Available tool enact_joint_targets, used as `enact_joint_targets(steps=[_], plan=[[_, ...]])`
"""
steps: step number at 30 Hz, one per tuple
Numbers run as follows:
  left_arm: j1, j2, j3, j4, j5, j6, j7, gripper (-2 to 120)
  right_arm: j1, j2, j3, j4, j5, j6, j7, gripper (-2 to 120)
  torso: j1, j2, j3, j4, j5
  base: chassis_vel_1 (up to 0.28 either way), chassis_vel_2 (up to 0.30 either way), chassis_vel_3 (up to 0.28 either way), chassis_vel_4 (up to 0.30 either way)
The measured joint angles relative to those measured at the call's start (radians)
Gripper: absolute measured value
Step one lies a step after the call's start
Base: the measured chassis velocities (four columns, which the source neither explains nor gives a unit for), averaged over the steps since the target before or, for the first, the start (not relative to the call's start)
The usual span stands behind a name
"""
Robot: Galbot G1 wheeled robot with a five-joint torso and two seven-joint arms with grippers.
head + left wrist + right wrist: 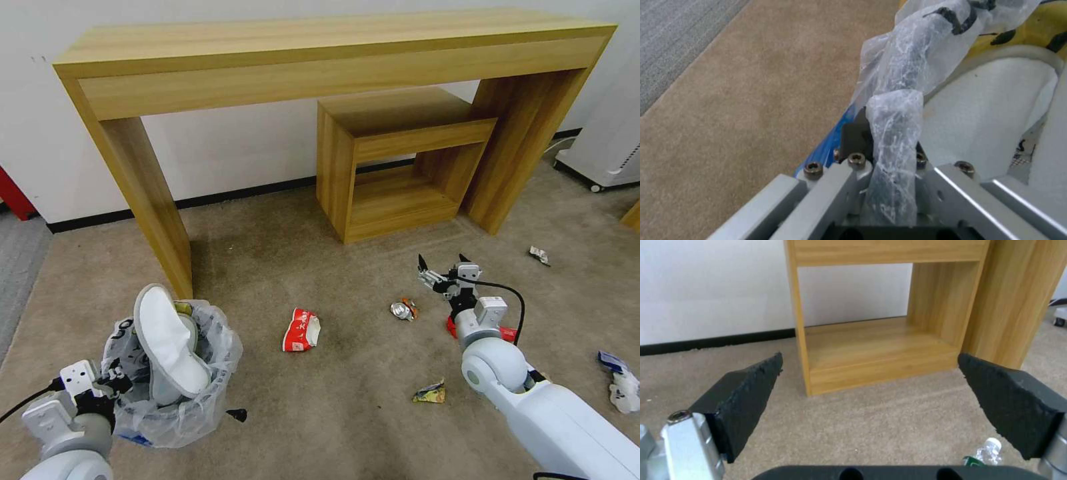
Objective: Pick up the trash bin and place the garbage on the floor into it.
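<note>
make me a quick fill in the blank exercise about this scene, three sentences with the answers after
1. The left hand is shut on the rim of the trash bin, which holds a white ____.
2. The right hand hangs above the carpet with its fingers ____.
3. The red carton lies on the carpet between the bin and the crushed ____.

Missing words: slipper; open; can

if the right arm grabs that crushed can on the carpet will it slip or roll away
The crushed can is dented and squashed, so it probably won't roll far. Its shiny metal may slip a little, though the open right tool has rough dark pads that should bite. Being small and flattened, it is likely light and may skid on the carpet if nudged.
</note>
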Motion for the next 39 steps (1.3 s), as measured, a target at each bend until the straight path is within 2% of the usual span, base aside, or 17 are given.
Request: enact_joint_targets(steps=[7, 11, 14, 15, 18, 24, 27, 32, 35, 37, 39], plan=[[-0.001, -0.001, 0.000, 0.003, 0.003, 0.000, 0.001, 1, 0.017, 0.000, -0.031, 0.002, 0.043, -0.019, 0.000, 100, 0.000, 0.000, 0.000, 0.0000, 0.0000, 0.000, 0.000, 0.000, 0.000], [0.000, -0.003, 0.001, 0.007, 0.007, -0.002, 0.002, 1, 0.032, 0.006, -0.061, 0.010, 0.099, -0.071, 0.007, 100, 0.000, 0.000, 0.000, 0.0000, 0.0000, 0.000, 0.000, 0.000, 0.000], [-0.002, -0.004, 0.006, 0.013, 0.012, -0.004, 0.003, 1, 0.061, 0.025, -0.112, 0.029, 0.205, -0.159, 0.060, 100, 0.000, 0.000, 0.000, 0.0001, 0.0001, 0.000, 0.000, 0.000, 0.000], [-0.002, -0.004, 0.006, 0.013, 0.012, -0.004, 0.003, 1, 0.061, 0.025, -0.112, 0.029, 0.205, -0.159, 0.060, 100, 0.000, 0.000, 0.000, 0.0001, 0.0001, 0.000, 0.000, 0.000, 0.000], [-0.018, 0.001, 0.020, 0.029, 0.015, -0.005, 0.003, 1, 0.097, 0.056, -0.140, 0.051, 0.345, -0.273, 0.156, 100, 0.000, 0.000, 0.000, -0.0002, -0.0006, 0.000, 0.000, 0.000, 0.000], [-0.028, 0.009, 0.030, 0.043, 0.017, -0.005, 0.002, 1, 0.167, 0.109, -0.181, 0.008, 0.478, -0.386, 0.236, 100, 0.000, 0.000, 0.000, 0.0003, -0.0003, 0.000, 0.000, 0.000, 0.000], [-0.033, 0.016, 0.034, 0.048, 0.016, -0.005, 0.003, 1, 0.216, 0.152, -0.217, -0.048, 0.530, -0.432, 0.254, 100, 0.000, 0.000, 0.000, -0.0002, -0.0002, 0.000, 0.000, 0.000, 0.000], [-0.032, 0.015, 0.034, 0.049, 0.016, -0.005, 0.004, 1, 0.267, 0.214, -0.274, -0.112, 0.554, -0.452, 0.267, 100, 0.000, 0.000, 0.000, 0.0001, -0.0001, 0.000, 0.000, 0.000, 0.000], [-0.032, 0.007, 0.035, 0.041, 0.017, -0.004, 0.006, 1, 0.316, 0.331, -0.339, -0.201, 0.555, -0.460, 0.280, 100, 0.000, 0.000, 0.000, 0.0001, -0.0003, 0.000, 0.000, 0.000, 0.000], [-0.032, 0.005, 0.035, 0.040, 0.018, -0.004, 0.006, 1, 0.323, 0.359, -0.351, -0.222, 0.554, -0.462, 0.283, 100, 0.000, 0.000, 0.000, 0.0000, 0.0002, 0.000, 0.000, 0.000, 0.000], [-0.031, 0.002, 0.035, 0.038, 0.019, -0.004, 0.006, 1, 0.341, 0.419, -0.379, -0.282, 0.543, -0.467, 0.293, 100, 0.000, 0.000, 0.000, 0.0004, -0.0001, 0.000, 0.000, 0.000, 0.000]])
